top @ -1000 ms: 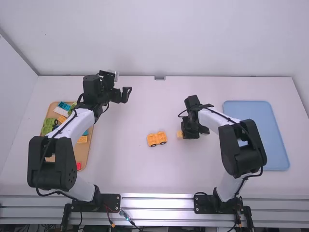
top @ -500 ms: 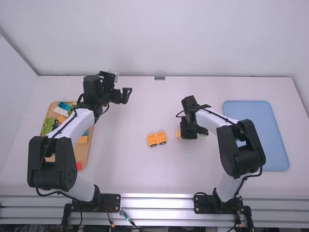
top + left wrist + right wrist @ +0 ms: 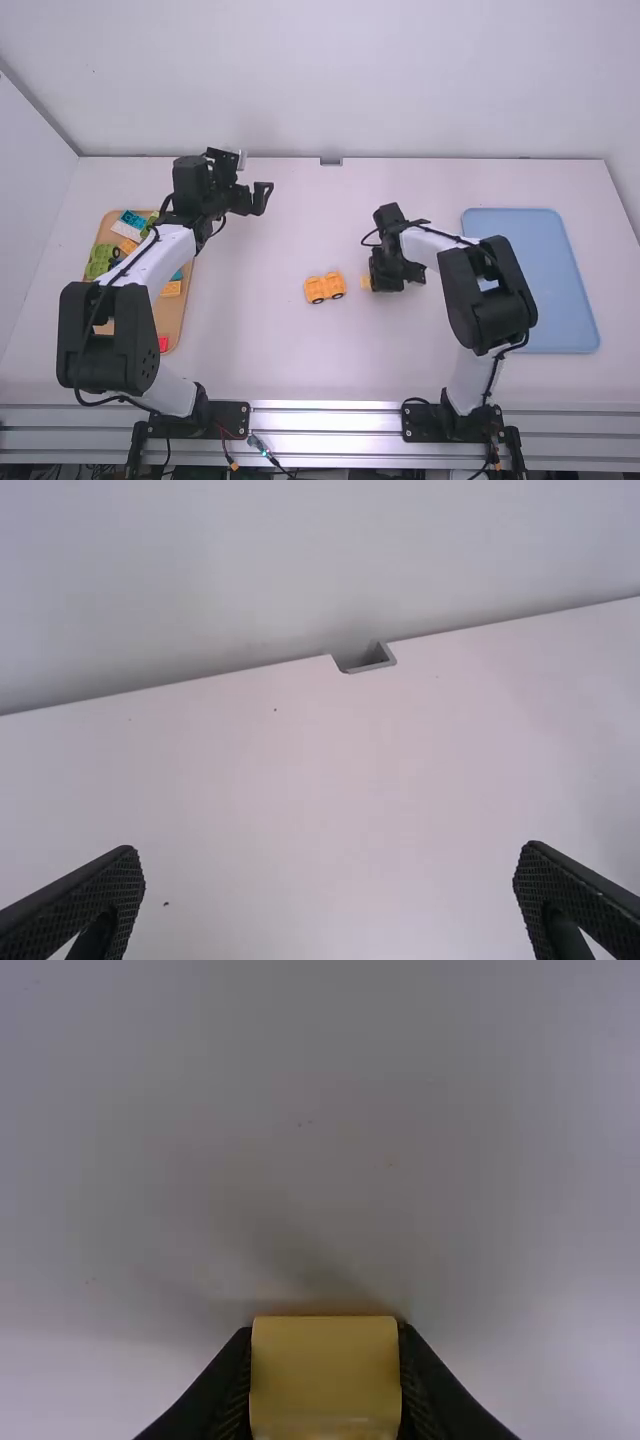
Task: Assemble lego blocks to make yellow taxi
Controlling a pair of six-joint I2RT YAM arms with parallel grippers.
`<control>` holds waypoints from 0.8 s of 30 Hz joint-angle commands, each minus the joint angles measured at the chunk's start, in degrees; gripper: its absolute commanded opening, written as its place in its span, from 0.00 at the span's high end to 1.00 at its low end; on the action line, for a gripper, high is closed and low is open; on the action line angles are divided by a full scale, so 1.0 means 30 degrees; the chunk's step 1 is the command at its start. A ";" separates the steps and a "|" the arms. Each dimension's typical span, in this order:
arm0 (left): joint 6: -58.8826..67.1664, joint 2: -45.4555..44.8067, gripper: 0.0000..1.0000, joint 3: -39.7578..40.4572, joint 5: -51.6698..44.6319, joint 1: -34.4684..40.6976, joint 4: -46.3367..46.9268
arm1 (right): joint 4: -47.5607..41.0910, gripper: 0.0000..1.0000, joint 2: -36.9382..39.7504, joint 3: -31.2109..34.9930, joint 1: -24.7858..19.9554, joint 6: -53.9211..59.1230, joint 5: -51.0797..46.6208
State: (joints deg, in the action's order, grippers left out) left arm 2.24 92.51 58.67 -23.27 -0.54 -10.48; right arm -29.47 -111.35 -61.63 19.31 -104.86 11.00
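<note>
Several blocks in tan tray | left hand spread wide | right hand clamped on yellow block

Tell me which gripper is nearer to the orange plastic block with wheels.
Right. The right gripper, holding a yellow plastic block, is just right of the wheeled block; the left gripper is farther off, beyond it and left.
</note>
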 commanded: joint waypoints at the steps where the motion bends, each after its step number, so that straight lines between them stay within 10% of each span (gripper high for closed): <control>1: 0.0197 -0.0015 0.01 0.0277 0.0102 0.0051 0.0073 | 0.0095 0.79 -0.0248 0.0182 -0.0058 -0.0066 -0.0117; 3: 0.0197 -0.0015 0.01 0.0277 0.0124 0.0051 0.0138 | 0.0306 0.38 -0.0248 0.0175 -0.0058 0.0474 -0.0109; 6: 0.0204 -0.0015 0.01 0.0277 0.0131 0.0036 0.0204 | 0.0284 0.20 -0.0240 0.0175 -0.0029 0.0605 -0.0102; 24: 0.0204 -0.0015 0.01 0.0277 0.0124 0.0051 0.0342 | -0.2310 0.09 0.0248 -0.2630 -0.1377 0.6805 0.0772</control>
State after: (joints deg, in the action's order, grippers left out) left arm 2.28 92.51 58.67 -23.27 -0.51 -9.61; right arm -35.73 -111.35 -65.71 15.62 -90.32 13.04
